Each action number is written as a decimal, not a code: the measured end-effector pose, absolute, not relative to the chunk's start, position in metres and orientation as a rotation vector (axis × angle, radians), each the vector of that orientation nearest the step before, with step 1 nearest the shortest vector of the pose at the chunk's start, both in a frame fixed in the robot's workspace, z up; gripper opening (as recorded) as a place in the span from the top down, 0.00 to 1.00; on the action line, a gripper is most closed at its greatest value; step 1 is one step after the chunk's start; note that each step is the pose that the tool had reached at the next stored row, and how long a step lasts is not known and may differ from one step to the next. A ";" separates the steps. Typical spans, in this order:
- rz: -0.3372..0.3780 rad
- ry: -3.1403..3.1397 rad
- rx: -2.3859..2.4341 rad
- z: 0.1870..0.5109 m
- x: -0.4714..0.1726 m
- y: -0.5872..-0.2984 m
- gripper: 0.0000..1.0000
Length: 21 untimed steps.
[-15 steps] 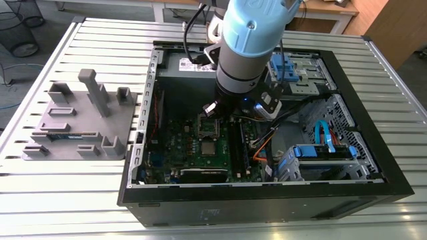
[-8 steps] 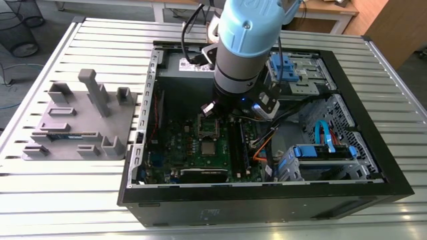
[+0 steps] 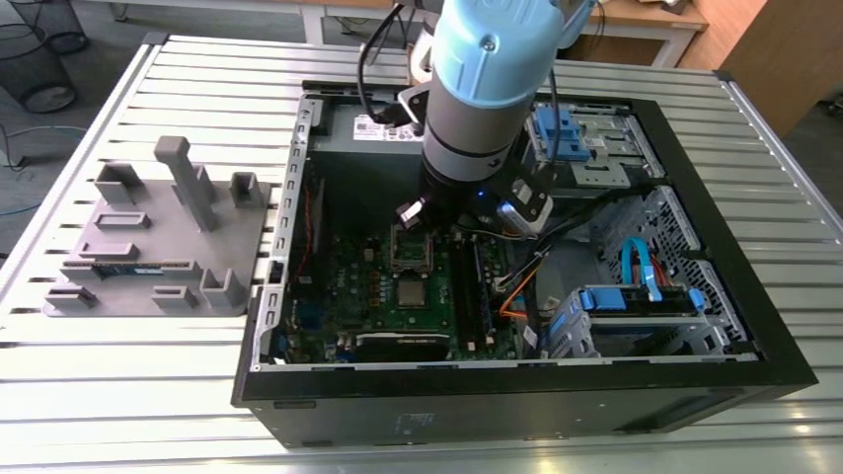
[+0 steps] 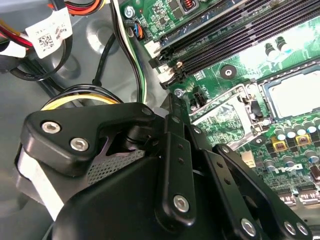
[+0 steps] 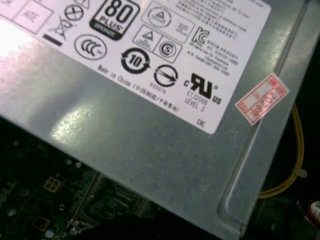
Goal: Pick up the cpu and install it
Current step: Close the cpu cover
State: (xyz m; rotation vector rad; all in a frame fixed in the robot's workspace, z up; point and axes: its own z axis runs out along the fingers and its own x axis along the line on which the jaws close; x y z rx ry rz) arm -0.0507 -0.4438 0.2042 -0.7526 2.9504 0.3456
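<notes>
**A:** Just past the pincer's (image 4: pixel 172 107) tip, what do you have?

**B:** The cpu (image 4: pixel 299 94). In the second wrist view it's a pale silvery square lying flat in its socket on the motherboard (image 4: pixel 280 145), near the pincer but not touching it. Between the two stands the socket's metal frame (image 4: pixel 222 114), which looks swung open to me.

**A:** So the chip isn't in the pincer?

**B:** I see nothing carried at the tip. How far the pincer is open I can't tell, because the black linkage hides that end from me.

**A:** Which step do you make it?

**B:** By my reading, the tail of the install: the chip is in place and the frame is not yet closed over it. That's a judgement, not something I can confirm.

**A:** And what does a further move call for?

**B:** Care, mostly. The pincer hangs low inside the case (image 3: pixel 737 296), close above the board. Any push on the frame should go down gently and squarely so the chip isn't shifted.

**A:** What else is close by?

**B:** The memory slots (image 4: pixel 240 40) run to one side of the pincer, and a bundle of cables (image 4: pixel 125 55) trails close by it. The grey power supply box (image 5: pixel 150 140) sits right next to the wrist. The grey holder tray (image 3: pixel 145 247) is outside the case, well apart from the pincer.
</notes>
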 end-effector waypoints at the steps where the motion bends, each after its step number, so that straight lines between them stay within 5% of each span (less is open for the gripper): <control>1: 0.346 2.950 -0.753 0.205 -0.051 -0.444 0.89; 21: 0.346 2.948 -0.765 0.215 -0.050 -0.448 0.89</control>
